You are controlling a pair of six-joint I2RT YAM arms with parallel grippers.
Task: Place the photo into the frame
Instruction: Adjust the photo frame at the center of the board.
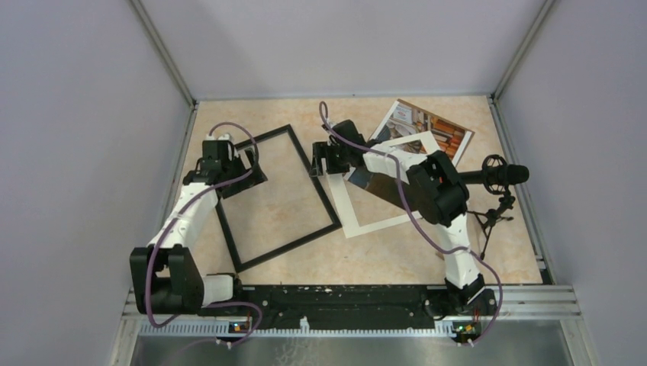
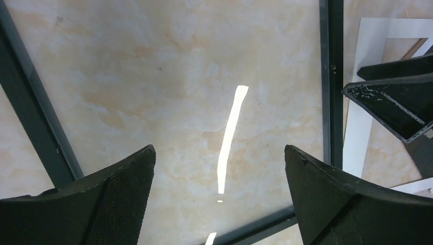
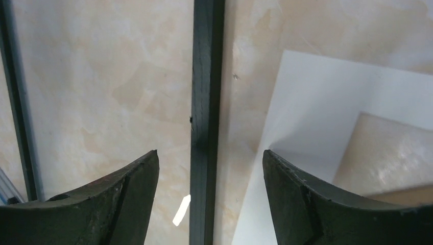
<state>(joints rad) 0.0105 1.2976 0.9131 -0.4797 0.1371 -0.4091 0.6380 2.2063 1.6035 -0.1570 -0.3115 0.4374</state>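
The frame [image 1: 329,203], a thin black rectangle, lies flat on the marbled table at centre left. The photo [image 1: 435,130] lies at the back right, partly under the white mat [image 1: 366,225]. My right gripper [image 1: 317,164] hangs over the frame's right bar. In the right wrist view this gripper [image 3: 210,151] is open, its fingers either side of the bar [image 3: 207,76] without touching it. My left gripper [image 1: 246,172] hovers over the frame's far left corner. In the left wrist view it [image 2: 219,148] is wide open with the frame's bars and the marbled table below it.
The white mat [image 3: 316,92] lies just right of the frame's bar [image 2: 332,76]. A black microphone on a small tripod [image 1: 500,177] stands at the right. Grey walls and metal posts close in the table, with a rail along the near edge.
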